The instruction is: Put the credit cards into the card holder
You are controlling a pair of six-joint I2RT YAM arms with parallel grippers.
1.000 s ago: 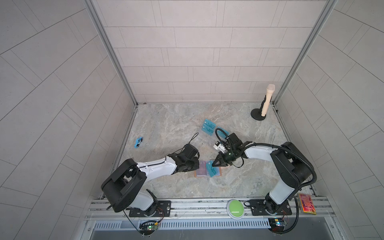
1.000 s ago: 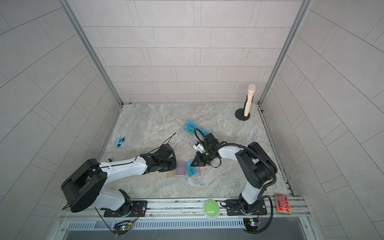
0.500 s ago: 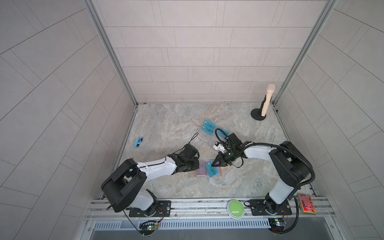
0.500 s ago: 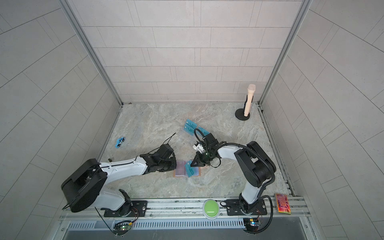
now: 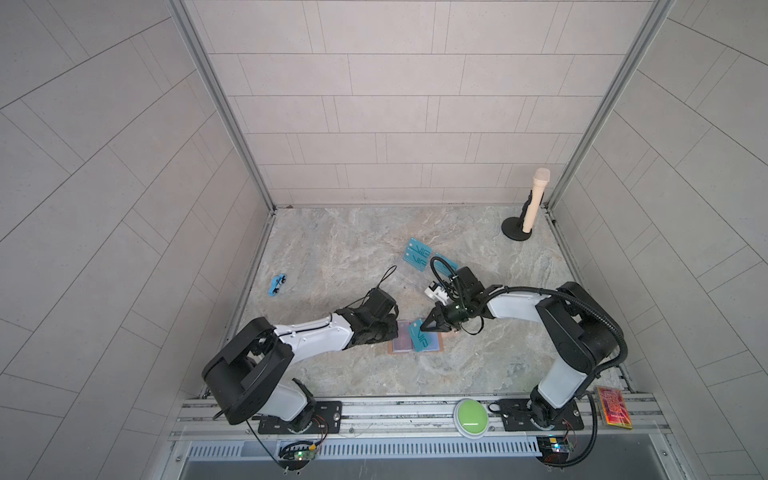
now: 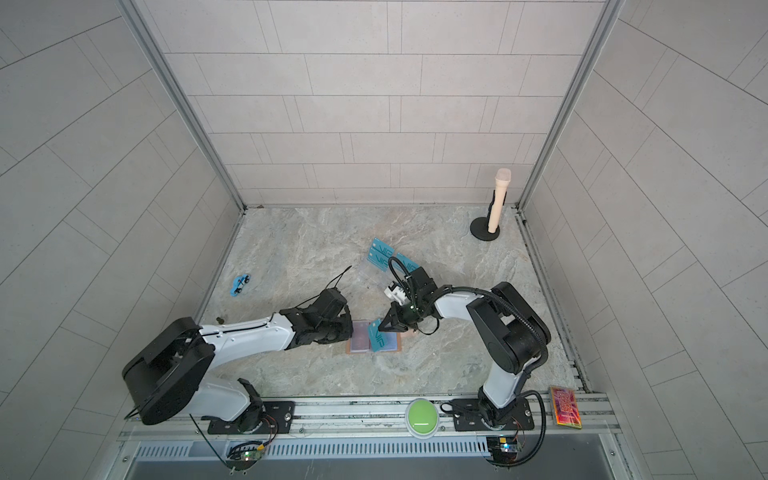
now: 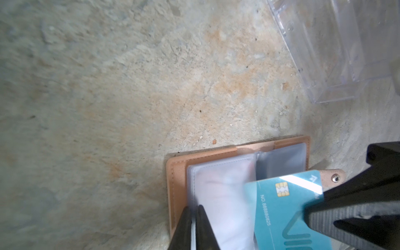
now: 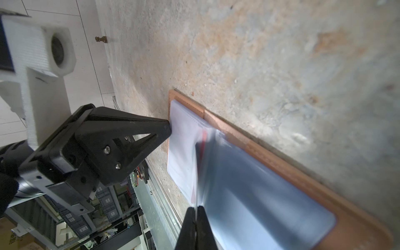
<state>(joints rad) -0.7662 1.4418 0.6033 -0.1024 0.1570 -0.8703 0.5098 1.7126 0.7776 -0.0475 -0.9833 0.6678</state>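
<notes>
the card holder lies open on the marble table, front centre. left gripper is pinched tight on one clear sleeve; right gripper clamps a teal card, tilted over the holder's pockets. more teal cards sit farther back.

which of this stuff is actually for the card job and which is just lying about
For the job: card holder, held teal card, teal cards at the clear stand.
Lying about: microphone, blue toy, green button, orange patterned slab.
</notes>
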